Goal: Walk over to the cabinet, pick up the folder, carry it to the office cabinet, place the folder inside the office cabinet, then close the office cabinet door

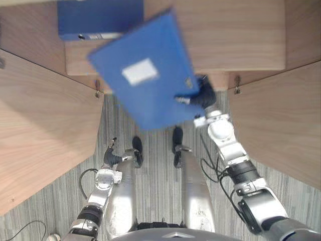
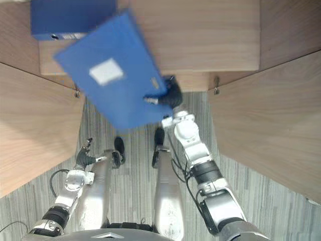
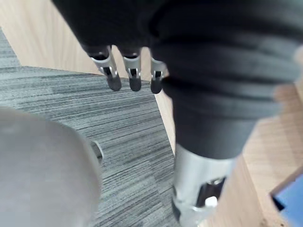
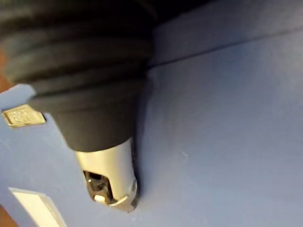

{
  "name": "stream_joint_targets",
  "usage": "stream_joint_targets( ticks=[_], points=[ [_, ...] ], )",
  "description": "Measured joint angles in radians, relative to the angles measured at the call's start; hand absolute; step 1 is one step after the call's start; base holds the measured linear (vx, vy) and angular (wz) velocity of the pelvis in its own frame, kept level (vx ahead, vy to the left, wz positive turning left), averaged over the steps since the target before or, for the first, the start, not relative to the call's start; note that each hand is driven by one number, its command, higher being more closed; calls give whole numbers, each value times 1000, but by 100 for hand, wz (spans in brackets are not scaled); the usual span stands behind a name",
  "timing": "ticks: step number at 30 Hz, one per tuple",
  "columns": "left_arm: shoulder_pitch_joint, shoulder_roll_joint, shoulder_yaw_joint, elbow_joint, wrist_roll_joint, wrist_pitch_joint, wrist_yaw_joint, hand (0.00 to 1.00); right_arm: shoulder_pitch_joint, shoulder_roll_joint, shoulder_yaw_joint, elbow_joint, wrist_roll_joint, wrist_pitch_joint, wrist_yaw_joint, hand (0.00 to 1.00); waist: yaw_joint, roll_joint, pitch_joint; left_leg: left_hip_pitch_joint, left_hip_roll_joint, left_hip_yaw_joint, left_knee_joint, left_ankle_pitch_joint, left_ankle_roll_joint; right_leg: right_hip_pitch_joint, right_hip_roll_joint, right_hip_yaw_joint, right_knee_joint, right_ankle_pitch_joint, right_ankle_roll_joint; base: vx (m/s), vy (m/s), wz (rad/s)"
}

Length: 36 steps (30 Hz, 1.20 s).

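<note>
Nearest the robot, the left hand (image 1: 111, 154) hung low at its side above the grey striped carpet (image 3: 118, 127). Its fingers (image 3: 113, 78) were relaxed and pointing down, holding nothing. Farther out and higher, the right hand (image 1: 203, 96) reached forward at the end of its raised arm and grasped the folder (image 1: 145, 75) at one edge. In the right wrist view the thumb (image 4: 106, 177) lay pressed on the blue upper face, and the fingers were hidden under the folder. The folder was in the air, tilted with one corner down toward the carpet. A white label (image 1: 140, 71) sat near the middle of its face, and a small metal tag (image 4: 22, 116) sat close to the gripped edge. It hung in the gap between the cabinet's two wooden doors, both standing open: the left door (image 1: 45, 130) on one side, the right door (image 1: 281, 120) on the other. The folder's far part overlapped the front edge of the wooden shelf (image 1: 235, 40); whether it touched the shelf could not be told. Farthest away, a second folder (image 1: 100, 17), also blue, lay flat on the shelf toward its left end, partly covered in view by the held one.
</note>
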Motion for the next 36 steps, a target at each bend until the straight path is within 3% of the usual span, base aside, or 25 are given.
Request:
stream_joint_targets(
  ticks=[5,9,17,24,28,36],
  points=[
    [-4,-47,3,-116,0,-8,1,0,-76,-10,-68,-59,70,0,-42,100,11,4,7,-99,28,0,76,-16,1,-99,6,-8,79,-27,-9,-7,-10,-2],
    [-8,-59,18,-163,-1,-12,2,0,-152,-37,-130,-38,198,0,-71,100,25,5,18,-160,48,1,124,-26,1,-156,11,-18,121,-40,-14,-5,0,0],
    [-11,-67,37,-164,-22,-9,35,0,-346,-61,-177,161,456,5,-109,100,28,5,27,-218,77,3,170,-37,3,-205,22,-31,133,-35,-19,-56,6,-8],
    [-16,-81,40,-165,-50,-8,47,0,-525,-73,-170,416,642,67,-111,100,28,5,27,-229,90,8,165,-36,3,-216,31,-34,116,-22,-26,-21,5,-6],
    [-27,-96,41,-155,-72,-1,81,0,-656,-69,-164,526,786,72,-145,100,25,6,26,-225,95,17,147,-30,2,-206,36,-33,84,2,-27,-14,22,-8],
    [-47,-125,41,-114,-92,23,113,0,-767,3,-216,577,968,65,-224,100,22,8,22,-188,90,27,89,-2,-1,-166,36,-37,25,27,-32,-6,-2,2]
  ],
)
